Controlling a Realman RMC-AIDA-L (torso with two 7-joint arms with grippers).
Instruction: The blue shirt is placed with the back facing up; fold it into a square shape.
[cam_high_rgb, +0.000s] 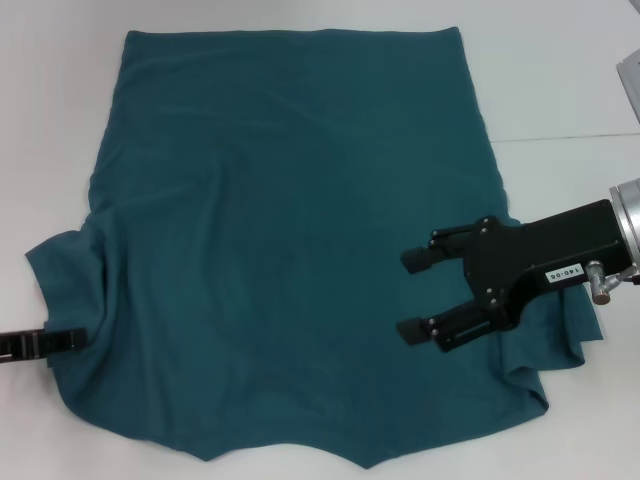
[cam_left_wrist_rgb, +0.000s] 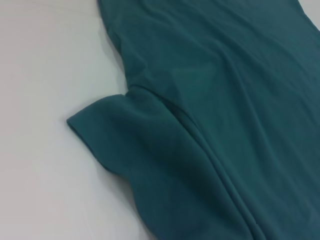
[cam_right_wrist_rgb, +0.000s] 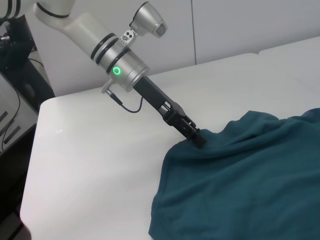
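The blue shirt (cam_high_rgb: 300, 200) lies spread on the white table (cam_high_rgb: 560, 80), plain side up, hem at the far side. My left gripper (cam_high_rgb: 75, 340) reaches in from the left edge and is closing on the fabric at the shirt's left sleeve (cam_high_rgb: 60, 265). The right wrist view shows it at that bunched edge (cam_right_wrist_rgb: 199, 139). My right gripper (cam_high_rgb: 408, 295) is open and hovers over the shirt's right side, next to the right sleeve (cam_high_rgb: 560, 330). The shirt also fills the left wrist view (cam_left_wrist_rgb: 225, 100) and the right wrist view (cam_right_wrist_rgb: 250, 180).
The table has a seam (cam_high_rgb: 570, 135) at the right. In the right wrist view the table edge (cam_right_wrist_rgb: 30, 165) is at the far side of the left arm (cam_right_wrist_rgb: 120, 65), with dark equipment and cables (cam_right_wrist_rgb: 15, 65) beyond it.
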